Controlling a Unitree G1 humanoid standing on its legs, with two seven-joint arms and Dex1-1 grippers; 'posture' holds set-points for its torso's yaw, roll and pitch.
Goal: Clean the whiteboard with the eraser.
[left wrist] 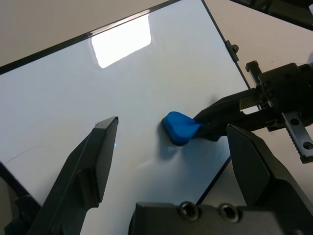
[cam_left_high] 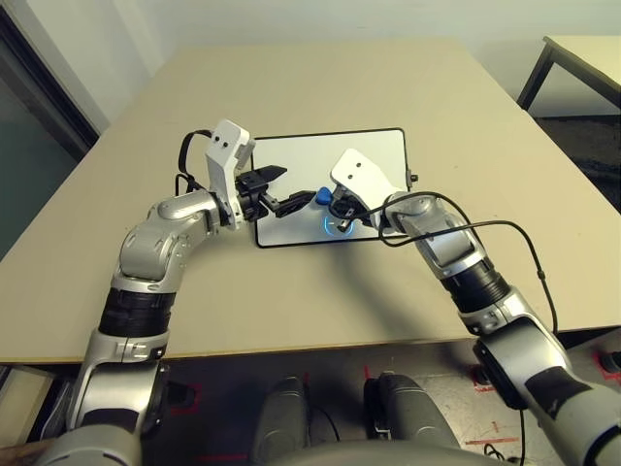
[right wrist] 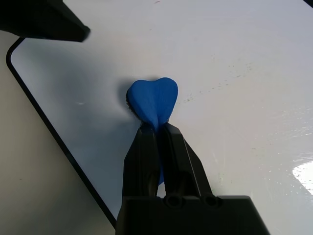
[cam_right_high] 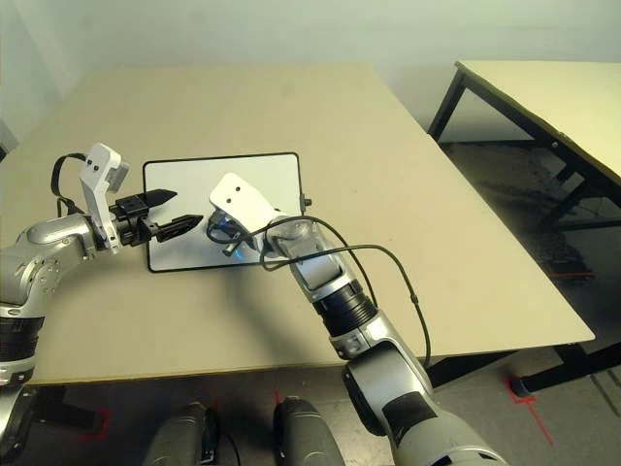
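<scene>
The whiteboard [cam_left_high: 301, 155], white with a thin black frame, lies flat in the middle of the table. My right gripper [right wrist: 156, 128] is shut on the eraser [right wrist: 152, 100], a small bright blue block squeezed between the fingertips and pressed on the board's near part. In the head view the eraser [cam_left_high: 320, 198] shows just left of the right gripper's white housing. My left gripper [cam_left_high: 291, 186] hangs open over the board's left half. Its fingertips point toward the eraser [left wrist: 180, 127], close to it, with nothing between them.
The board rests on a wide beige table [cam_left_high: 437, 97] with bare surface all round it. A black cable [cam_left_high: 514, 233] loops off my right forearm above the table. A second table [cam_right_high: 543, 87] with black legs stands to the right across a strip of floor.
</scene>
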